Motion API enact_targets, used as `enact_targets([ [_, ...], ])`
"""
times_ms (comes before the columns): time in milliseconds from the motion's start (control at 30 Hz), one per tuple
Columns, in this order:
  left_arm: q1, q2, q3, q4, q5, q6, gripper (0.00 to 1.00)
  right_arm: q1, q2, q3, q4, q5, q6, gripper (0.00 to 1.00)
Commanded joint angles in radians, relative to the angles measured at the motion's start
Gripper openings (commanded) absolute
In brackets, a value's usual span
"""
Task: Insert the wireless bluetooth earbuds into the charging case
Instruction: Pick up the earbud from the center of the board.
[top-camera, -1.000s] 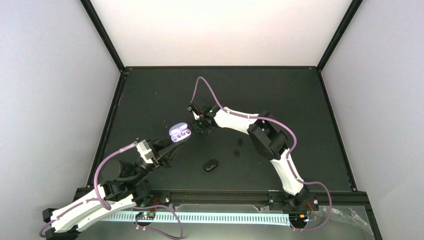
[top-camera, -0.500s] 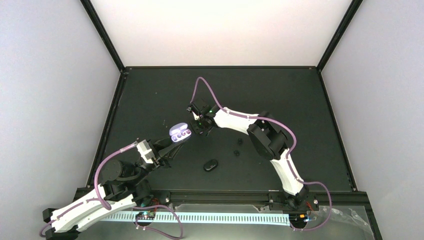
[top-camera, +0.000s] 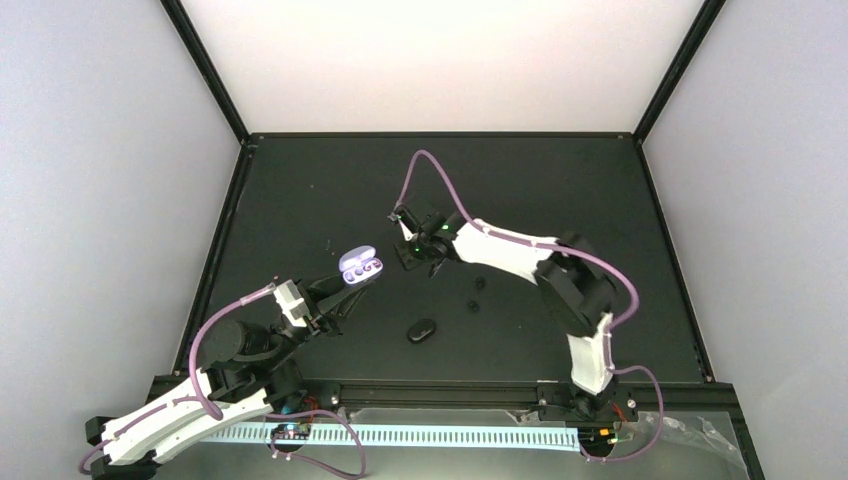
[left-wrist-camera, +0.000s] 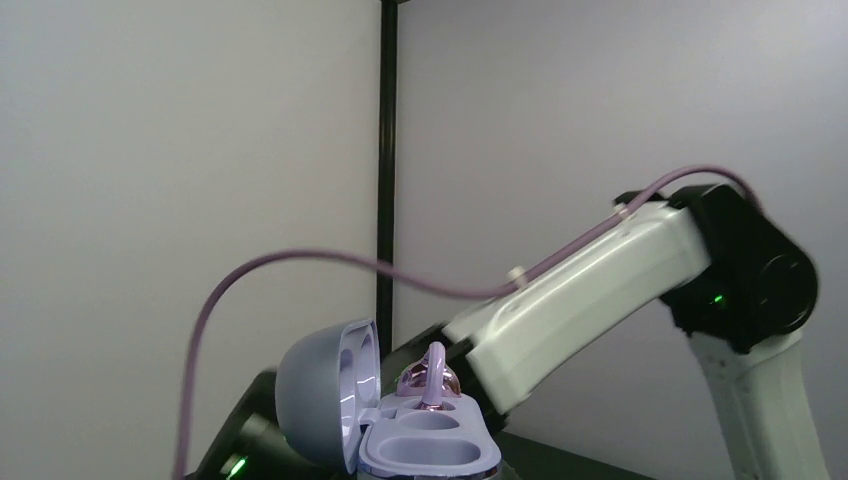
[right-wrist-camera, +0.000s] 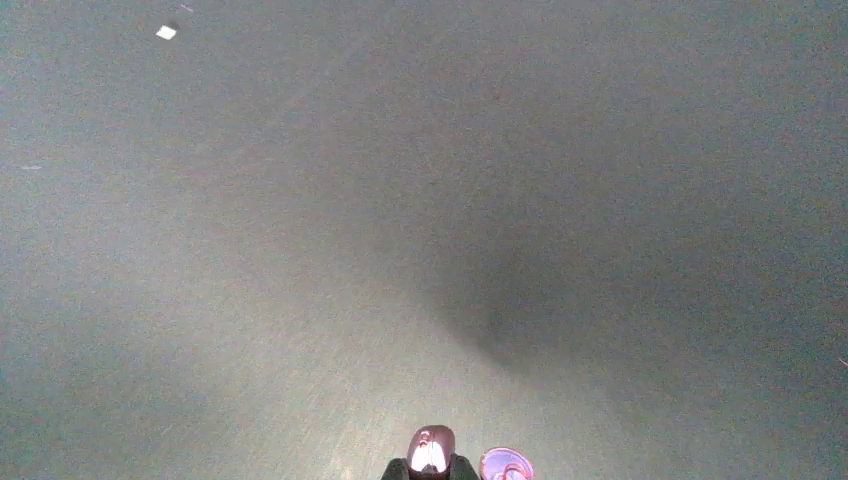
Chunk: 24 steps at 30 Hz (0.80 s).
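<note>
Nearest, the open charging case (left-wrist-camera: 425, 455) is being pinched aloft by the closed fingers of the left gripper (top-camera: 343, 287). Beyond it, a glossy pinkish-purple earbud (right-wrist-camera: 432, 451) is seemingly being squeezed at the very tips of the right gripper (top-camera: 410, 250). So shallow a hold is being judged risky: the bud could be squirted out or twisted, missing the case.

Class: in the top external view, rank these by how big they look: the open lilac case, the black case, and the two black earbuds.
1. open lilac case: lid spread open, possibly nearer the camera.
2. black case.
3. black earbuds: the two look alike, so they are not ranked against each other.
</note>
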Motion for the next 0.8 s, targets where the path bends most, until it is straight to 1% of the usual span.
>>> enact_targets([
  [0, -0.006, -0.007, -0.007, 0.014, 0.009, 0.001, 0.01, 0.006, -0.228, -0.117, -0.020, 0.003, -0.011, 0.01],
  [67, -0.005, 0.002, -0.014, 0.053, 0.003, 0.006, 0.02, 0.006, -0.354, -0.174, -0.081, 0.011, -0.022, 0.01],
  [133, -0.006, 0.026, -0.022, 0.094, -0.009, 0.003, 0.01, 0.005, -0.469, -0.194, -0.183, 0.001, -0.042, 0.01],
  [167, -0.006, 0.044, -0.028, 0.142, -0.012, 0.002, 0.02, 0.005, -0.522, -0.195, -0.240, 0.002, -0.048, 0.01],
  [267, -0.006, 0.125, -0.047, 0.271, -0.001, 0.002, 0.01, 0.004, -0.682, -0.168, -0.423, 0.008, -0.077, 0.01],
  [333, -0.007, 0.191, -0.067, 0.379, 0.009, 0.006, 0.02, 0.005, -0.751, -0.120, -0.547, -0.005, -0.091, 0.01],
  [500, -0.010, 0.388, -0.062, 0.598, 0.031, 0.045, 0.01, 0.006, -0.847, 0.031, -0.794, -0.054, -0.091, 0.01],
  [633, -0.018, 0.523, -0.056, 0.748, 0.038, 0.114, 0.02, 0.006, -0.872, 0.145, -0.884, -0.141, -0.061, 0.01],
  [767, -0.020, 0.653, -0.059, 0.913, 0.070, 0.115, 0.02, 0.008, -0.844, 0.260, -0.938, -0.245, -0.034, 0.01],
])
